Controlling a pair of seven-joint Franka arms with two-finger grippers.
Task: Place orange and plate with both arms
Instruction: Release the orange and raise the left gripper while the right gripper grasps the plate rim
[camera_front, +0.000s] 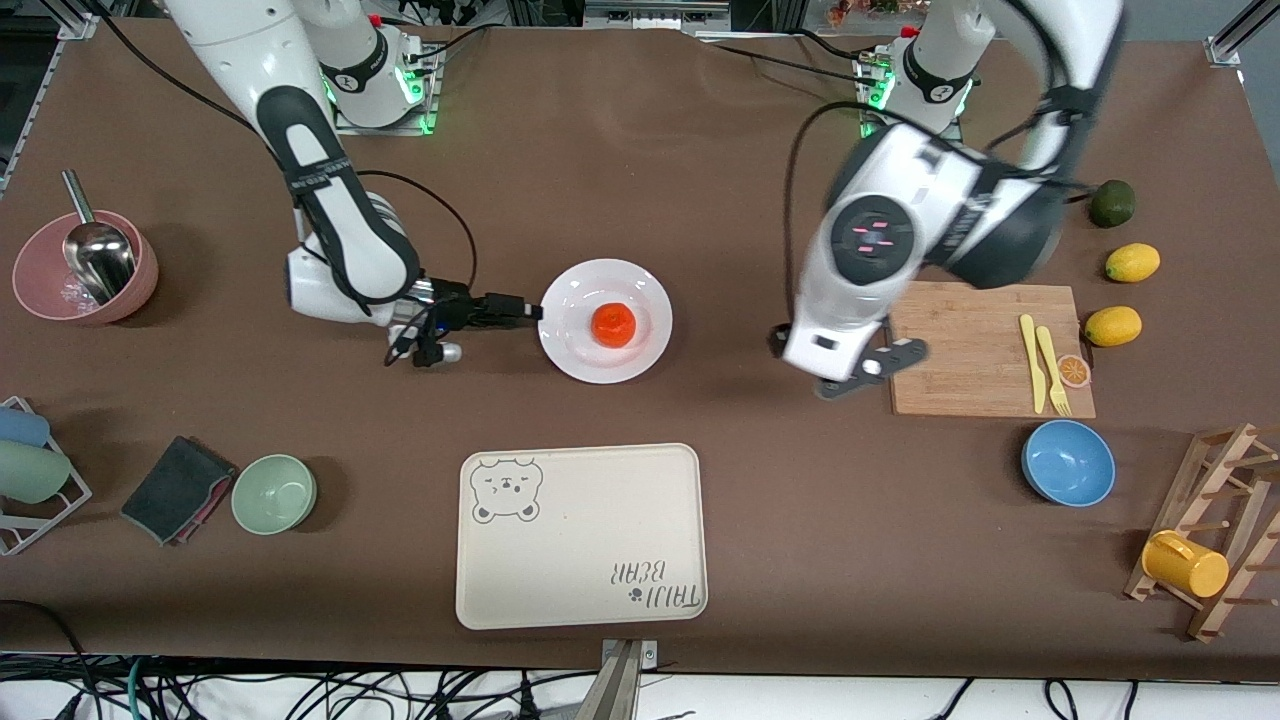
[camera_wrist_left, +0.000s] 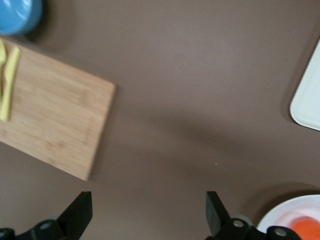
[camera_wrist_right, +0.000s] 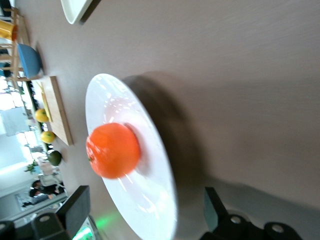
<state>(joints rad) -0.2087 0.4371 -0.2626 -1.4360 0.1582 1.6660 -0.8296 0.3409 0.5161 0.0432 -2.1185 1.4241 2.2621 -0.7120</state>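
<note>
Front view: orange (camera_front: 613, 324) on plate (camera_front: 605, 320)

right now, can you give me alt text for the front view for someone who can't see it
An orange sits on a white plate at mid-table. The right gripper, jaws open, is level at the plate's rim; the left gripper, jaws open, hangs over bare table beside a wooden cutting board. A cream bear-print tray lies nearer the camera.

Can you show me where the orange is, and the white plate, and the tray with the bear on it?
the orange (camera_front: 613, 324), front view, on the top of its skin.
the plate (camera_front: 578, 295), front view, on the bare white rim.
the bear tray (camera_front: 590, 520), front view, on its plain middle.
</note>
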